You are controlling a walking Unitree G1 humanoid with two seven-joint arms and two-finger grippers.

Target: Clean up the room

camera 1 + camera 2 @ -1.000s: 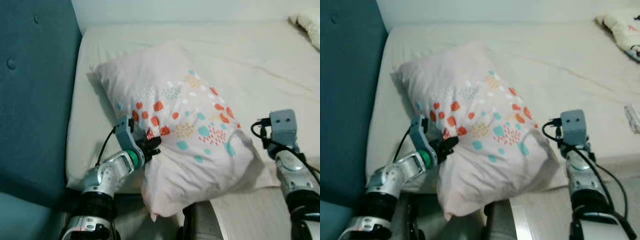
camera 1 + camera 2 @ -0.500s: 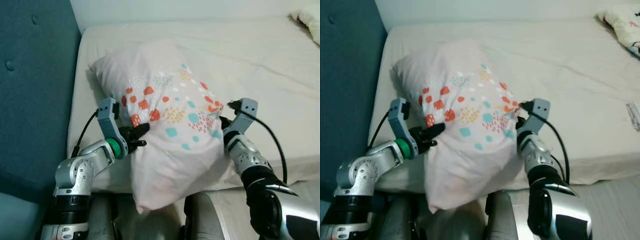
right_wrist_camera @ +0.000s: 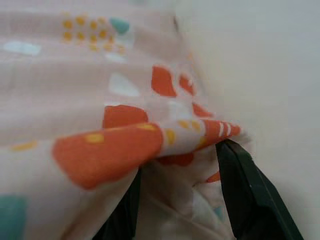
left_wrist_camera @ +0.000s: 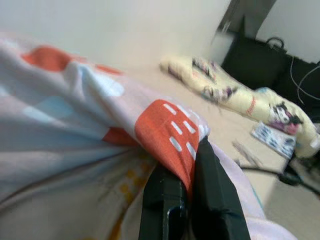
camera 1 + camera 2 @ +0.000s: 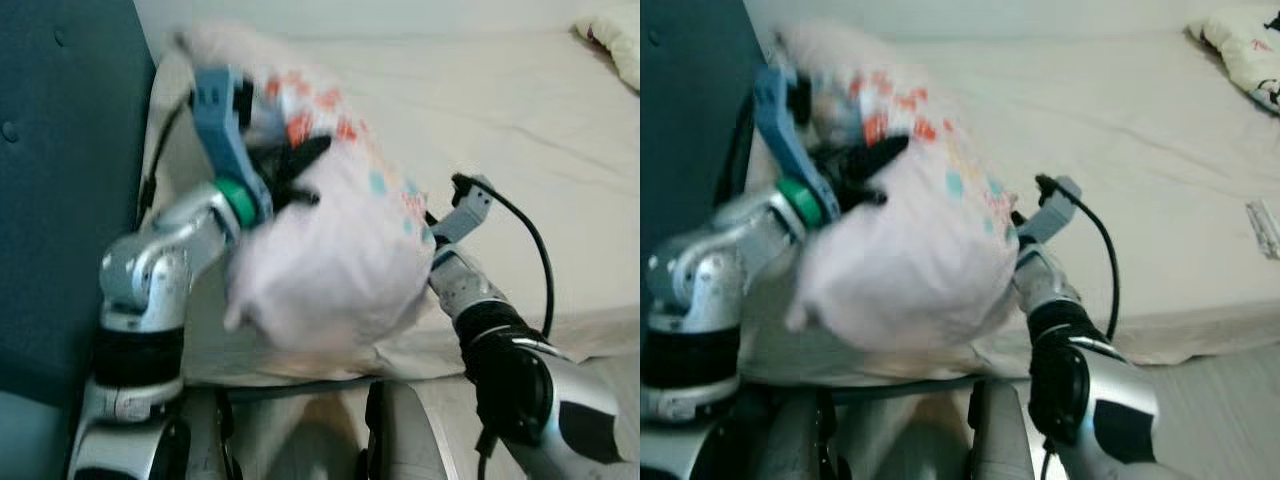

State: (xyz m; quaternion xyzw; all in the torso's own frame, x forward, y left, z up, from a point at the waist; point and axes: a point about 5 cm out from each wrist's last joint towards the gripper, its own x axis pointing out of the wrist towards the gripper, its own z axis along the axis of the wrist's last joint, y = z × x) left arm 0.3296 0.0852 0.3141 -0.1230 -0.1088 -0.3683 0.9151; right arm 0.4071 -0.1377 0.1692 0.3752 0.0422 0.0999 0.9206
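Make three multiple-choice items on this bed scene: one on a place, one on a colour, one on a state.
1. Where is the pillow?
A. flat on the floor
B. lifted over the bed's near edge, by the headboard
C. on a chair

2. What colour is the headboard?
A. teal
B. red
C. yellow

3. What is the left hand doing?
A. hanging open
B. pinching pillow fabric
C. holding a cup

Answers:
1 B, the eye views show it raised between both arms above the sheet.
2 A, it is a dark blue-green panel.
3 B, the left wrist view shows cloth squeezed between the fingers; the right hand is open against the pillow.
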